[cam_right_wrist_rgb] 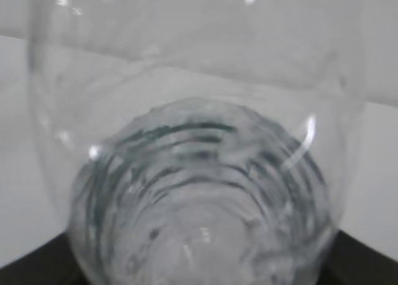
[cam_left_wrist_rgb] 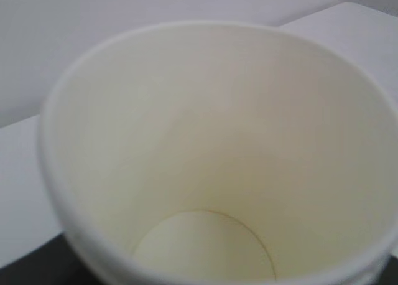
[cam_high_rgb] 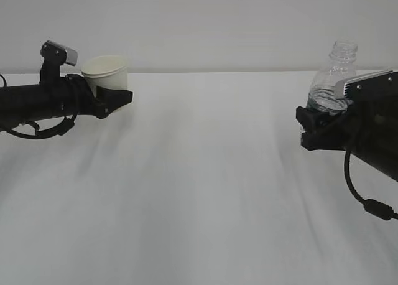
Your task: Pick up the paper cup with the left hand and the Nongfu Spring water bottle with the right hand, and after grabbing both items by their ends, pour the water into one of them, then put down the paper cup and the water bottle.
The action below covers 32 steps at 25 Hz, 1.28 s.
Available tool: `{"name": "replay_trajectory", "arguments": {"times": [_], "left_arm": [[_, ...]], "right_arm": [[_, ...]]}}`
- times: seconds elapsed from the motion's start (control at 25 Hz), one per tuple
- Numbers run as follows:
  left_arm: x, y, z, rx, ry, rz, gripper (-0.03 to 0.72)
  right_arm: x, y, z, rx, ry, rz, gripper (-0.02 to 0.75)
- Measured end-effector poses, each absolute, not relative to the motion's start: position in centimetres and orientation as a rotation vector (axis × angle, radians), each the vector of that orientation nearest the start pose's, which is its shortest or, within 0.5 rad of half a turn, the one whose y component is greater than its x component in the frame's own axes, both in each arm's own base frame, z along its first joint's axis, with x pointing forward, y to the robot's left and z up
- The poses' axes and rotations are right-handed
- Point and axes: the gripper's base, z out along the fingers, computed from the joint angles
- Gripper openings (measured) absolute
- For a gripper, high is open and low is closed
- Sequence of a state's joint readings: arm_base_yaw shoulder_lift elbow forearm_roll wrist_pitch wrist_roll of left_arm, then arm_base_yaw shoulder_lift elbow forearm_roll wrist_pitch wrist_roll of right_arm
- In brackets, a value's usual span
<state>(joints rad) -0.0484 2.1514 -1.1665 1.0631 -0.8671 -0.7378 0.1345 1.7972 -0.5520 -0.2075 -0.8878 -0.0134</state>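
Holding both items aloft, well apart over the white worktop (cam_high_rgb: 205, 191): left end effector (cam_high_rgb: 115, 98) clamped round the lower part of the paper cup (cam_high_rgb: 106, 73), right end effector (cam_high_rgb: 317, 126) clamped round the lower body of the Nongfu Spring water bottle (cam_high_rgb: 333, 79). Neither touches the worktop.

Risks, as I judge them:
- Big gap btw cup & bottle; if the neck isn't brought right over the rim before tipping, the water (cam_right_wrist_rgb: 205, 204) goes onto the worktop.
- Bottle is capless w/ a narrow neck; a fast tilt could gush & overshoot.
- Cup is thin paper; hard squeeze may ovalise it, weak squeeze may let it slip once weight is added.
- Bottle gripped low, so top-heavy swing poss. during tilt.

Orientation: cup roughly upright, long axis near vertical, mouth up w/ a slight lean; inside looks empty & dry in left wrist view. Bottle also near upright, axis vertical w/ slight lean, open neck pointing up. Label not clearly visible.
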Motion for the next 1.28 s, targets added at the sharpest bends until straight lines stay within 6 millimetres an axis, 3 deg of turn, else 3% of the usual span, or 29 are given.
{"name": "replay_trajectory", "arguments": {"times": [0.52,0.8,1.28], "left_arm": [[41.6,-8.0,17.6,0.562,1.789,-0.681,0.480],[40.8,-8.6,18.3,0.597,1.816,-0.764,0.479],[38.4,-15.6,18.0,0.814,1.795,-0.884,0.478]], "right_arm": [[29.9,5.9,15.4,-0.420,1.811,0.165,0.449],[29.7,6.1,16.2,-0.448,1.793,0.177,0.449],[29.5,6.5,16.2,-0.494,1.794,0.209,0.449]]}}
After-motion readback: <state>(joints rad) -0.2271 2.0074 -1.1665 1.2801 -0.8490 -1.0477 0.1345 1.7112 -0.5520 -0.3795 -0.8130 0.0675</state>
